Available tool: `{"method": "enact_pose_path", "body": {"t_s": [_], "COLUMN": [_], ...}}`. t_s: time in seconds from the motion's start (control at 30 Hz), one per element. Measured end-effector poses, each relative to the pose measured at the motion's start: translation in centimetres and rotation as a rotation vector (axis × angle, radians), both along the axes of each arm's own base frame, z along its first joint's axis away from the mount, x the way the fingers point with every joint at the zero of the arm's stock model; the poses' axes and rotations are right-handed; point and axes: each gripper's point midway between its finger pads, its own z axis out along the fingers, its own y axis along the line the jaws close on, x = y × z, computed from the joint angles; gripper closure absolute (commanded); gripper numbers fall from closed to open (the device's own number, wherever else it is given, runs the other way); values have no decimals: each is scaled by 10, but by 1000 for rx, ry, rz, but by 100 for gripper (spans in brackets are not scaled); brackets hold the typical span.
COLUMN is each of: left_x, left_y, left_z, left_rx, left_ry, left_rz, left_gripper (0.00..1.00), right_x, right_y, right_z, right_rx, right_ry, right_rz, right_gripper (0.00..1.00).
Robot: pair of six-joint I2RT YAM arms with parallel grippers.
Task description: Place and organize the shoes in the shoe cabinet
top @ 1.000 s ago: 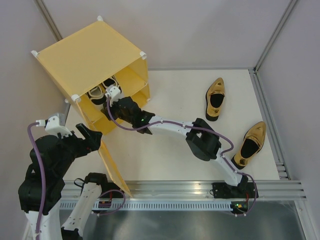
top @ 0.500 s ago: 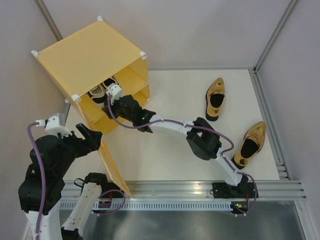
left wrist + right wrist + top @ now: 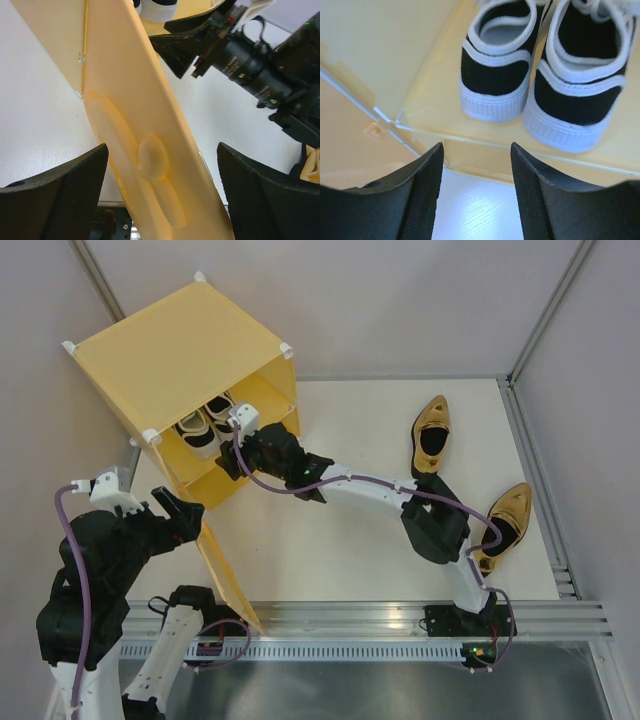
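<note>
A white table (image 3: pixel 350 540) between grey walls carries one yellow cabinet (image 3: pixel 170 355) at back left, its door (image 3: pixel 140 100) open. Two sneakers (image 3: pixel 497 65) (image 3: pixel 580 75) stand side by side on its shelf, heels outward. Two gold slip-ons (image 3: pixel 432 437) (image 3: pixel 512 505) lie apart on the table's right. The right gripper (image 3: pixel 476 150) hovers at the shelf, jaws spread and empty. The left gripper (image 3: pixel 162 150) has its jaws spread astride the door.

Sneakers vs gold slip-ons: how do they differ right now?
Sneakers are black-and-white, side by side on the cabinet shelf, heels toward the opening. Gold slip-ons are shiny and pointed, lying apart on the table, outside the cabinet. Both pairs sit upright.
</note>
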Motion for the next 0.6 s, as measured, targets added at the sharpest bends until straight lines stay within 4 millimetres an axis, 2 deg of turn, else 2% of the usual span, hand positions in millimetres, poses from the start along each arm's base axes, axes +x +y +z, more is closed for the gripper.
{"method": "enact_pose_path", "body": {"t_s": [0.17, 0.3, 0.4, 0.5, 0.6], "left_x": [-1, 0, 0, 0, 0], "left_y": [0, 0, 0, 0, 0], "left_z": [0, 0, 0, 1, 1], "left_rx": [0, 0, 1, 1, 0], "left_ry": [1, 5, 7, 8, 8], "left_rz": [0, 0, 0, 0, 0], "left_gripper": [8, 8, 8, 8, 8], "right_x": [-14, -19, -17, -4, 15], "right_y": [-30, -57, -88, -122, -165], "right_z": [48, 70, 67, 56, 37], "right_rx": [35, 55, 47, 22, -17], "right_ry": [-29, -27, 1, 28, 70], "right_rz": [-23, -83, -158, -263, -390], "right_gripper": [38, 37, 37, 34, 34]}}
